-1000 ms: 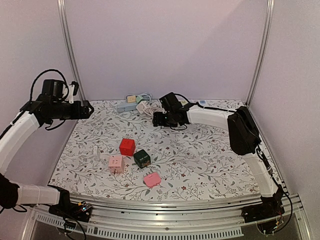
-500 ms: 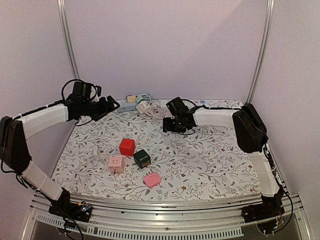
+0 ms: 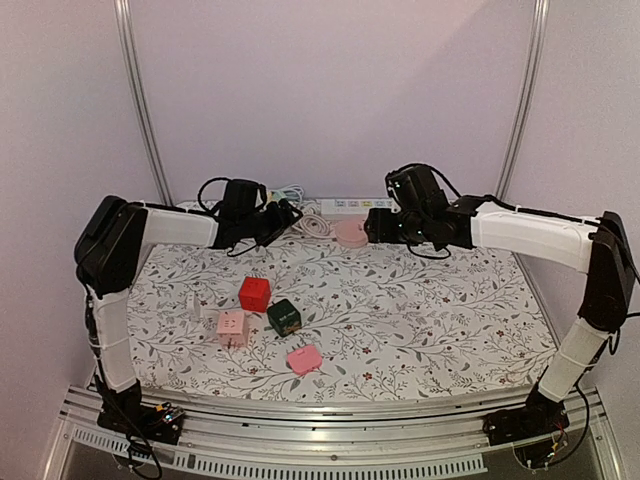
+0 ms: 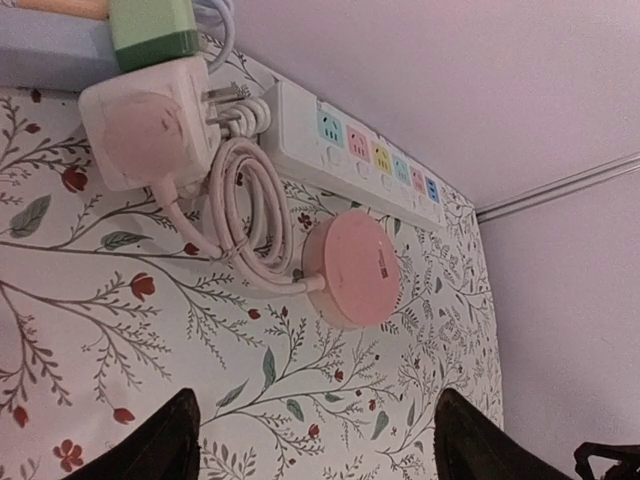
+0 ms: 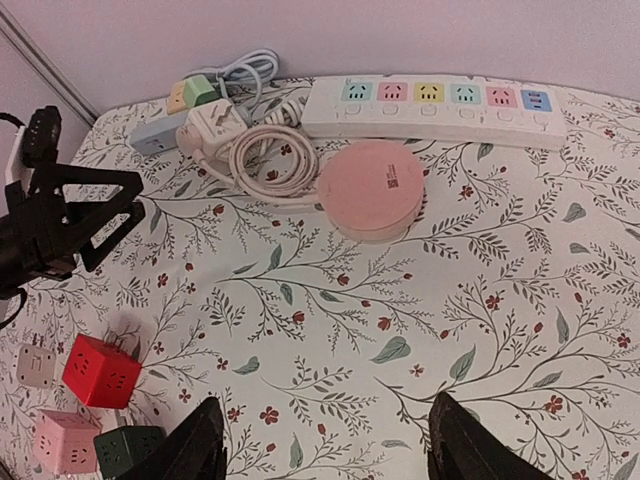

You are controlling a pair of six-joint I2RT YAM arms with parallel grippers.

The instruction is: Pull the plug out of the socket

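Observation:
A green plug (image 4: 152, 30) sits in a grey-blue socket strip (image 4: 45, 62) at the back left, also seen as the green plug (image 5: 201, 91) in the grey strip (image 5: 153, 135). Next to it lies a white plug block (image 4: 148, 128) whose coiled cord (image 4: 250, 215) runs to a round pink socket (image 4: 352, 268). My left gripper (image 4: 315, 450) hangs open over bare cloth short of the pink socket (image 3: 350, 232). My right gripper (image 5: 325, 450) is open too, above the cloth, nearer than the pink socket (image 5: 370, 188). Neither holds anything.
A long white power strip (image 5: 445, 105) with coloured outlets lies along the back wall. A red cube (image 3: 254, 293), dark green cube (image 3: 285, 316), pink cube (image 3: 232, 327) and flat pink adapter (image 3: 304, 358) stand at the near middle. The left gripper (image 5: 135, 198) shows in the right wrist view.
The left arm has swung right along the back toward the plugs, its jaws narrowing a little. The right arm has pulled back to the right, uncovering the pink socket.

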